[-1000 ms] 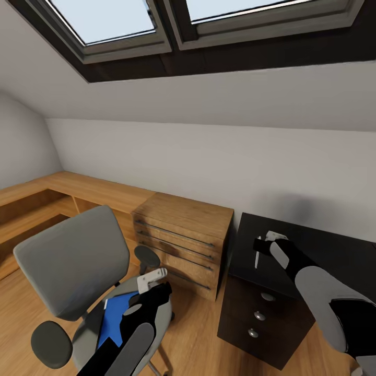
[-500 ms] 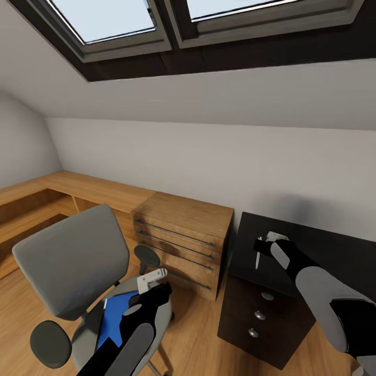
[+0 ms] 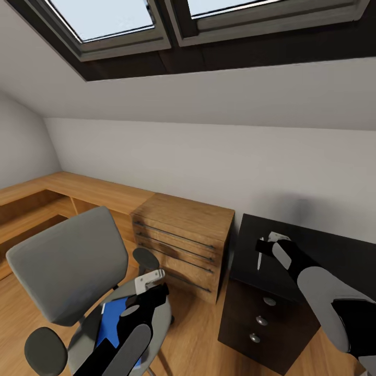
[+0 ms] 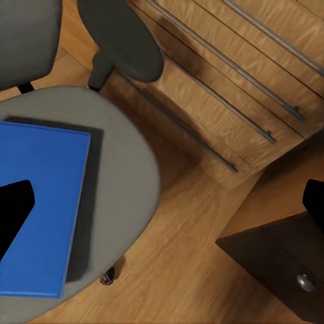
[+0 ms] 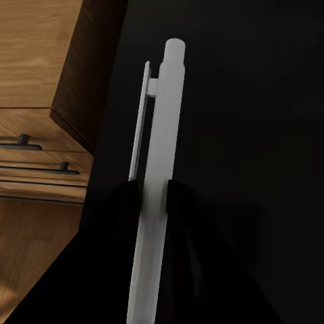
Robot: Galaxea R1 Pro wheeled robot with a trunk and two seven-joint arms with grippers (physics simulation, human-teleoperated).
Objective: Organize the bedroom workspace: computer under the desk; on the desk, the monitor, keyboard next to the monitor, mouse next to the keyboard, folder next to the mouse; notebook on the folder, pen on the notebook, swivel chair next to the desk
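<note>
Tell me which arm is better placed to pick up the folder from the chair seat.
Left. The left gripper hangs open right above the folder lying on the swivel chair seat, while the right gripper is over the desk, shut on the pen.

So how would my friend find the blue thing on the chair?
Look for the grey swivel chair in front of the light-wood drawer chest. Lying flat on its round seat, under the left gripper, is the folder. It is the one bright blue rectangle among grey, black and wood.
</note>
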